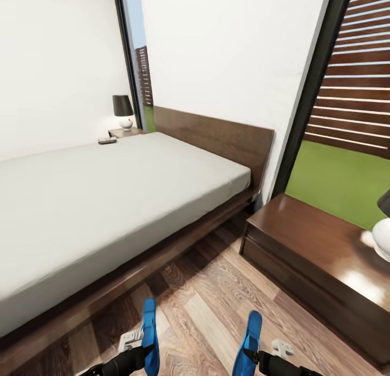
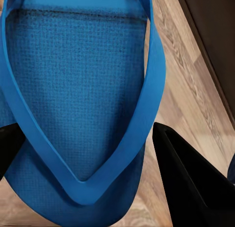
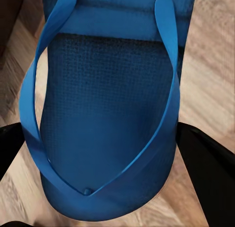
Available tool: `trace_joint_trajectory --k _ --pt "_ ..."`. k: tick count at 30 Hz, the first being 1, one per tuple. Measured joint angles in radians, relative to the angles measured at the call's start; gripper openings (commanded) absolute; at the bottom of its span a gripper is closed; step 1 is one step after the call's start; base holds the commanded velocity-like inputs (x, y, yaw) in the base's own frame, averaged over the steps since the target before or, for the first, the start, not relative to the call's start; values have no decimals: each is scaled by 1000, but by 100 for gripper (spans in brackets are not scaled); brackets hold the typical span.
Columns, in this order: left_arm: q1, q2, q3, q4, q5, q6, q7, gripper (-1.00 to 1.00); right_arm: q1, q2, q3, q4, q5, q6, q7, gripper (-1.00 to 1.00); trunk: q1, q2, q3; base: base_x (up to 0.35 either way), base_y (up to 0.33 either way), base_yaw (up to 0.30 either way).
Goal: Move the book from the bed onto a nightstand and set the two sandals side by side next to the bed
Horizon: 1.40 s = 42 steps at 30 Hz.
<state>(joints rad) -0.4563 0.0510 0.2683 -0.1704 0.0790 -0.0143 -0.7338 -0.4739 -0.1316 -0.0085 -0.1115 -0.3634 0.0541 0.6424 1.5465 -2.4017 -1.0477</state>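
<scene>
Beside the bed [image 1: 108,202], over the wood-plank floor [image 1: 206,305], each claw grasps one blue sandal edge-up: left claw [image 1: 142,350] on the left sandal [image 1: 150,335], right claw [image 1: 253,355] on the right sandal [image 1: 248,341]; held apart but parallel, heels forward, seemingly so both can be lowered side by side; wrist views show black fingers [image 2: 191,183] flanking each sole [image 3: 110,134]; a small dark object [image 1: 107,141], probably the book, lies at the mattress's far corner, near the far nightstand [image 1: 125,132] under a lamp [image 1: 123,111]; the nearer nightstand [image 1: 319,251] stands right of the bed.
</scene>
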Motion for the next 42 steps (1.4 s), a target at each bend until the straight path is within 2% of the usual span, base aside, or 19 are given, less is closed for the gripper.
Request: trace_joint_trajectory --k 42 --pt "0 6 1 0 0 0 0 -100 0 -2 -1 3 -1 0 0 -100 0 0 0 0 0 232"
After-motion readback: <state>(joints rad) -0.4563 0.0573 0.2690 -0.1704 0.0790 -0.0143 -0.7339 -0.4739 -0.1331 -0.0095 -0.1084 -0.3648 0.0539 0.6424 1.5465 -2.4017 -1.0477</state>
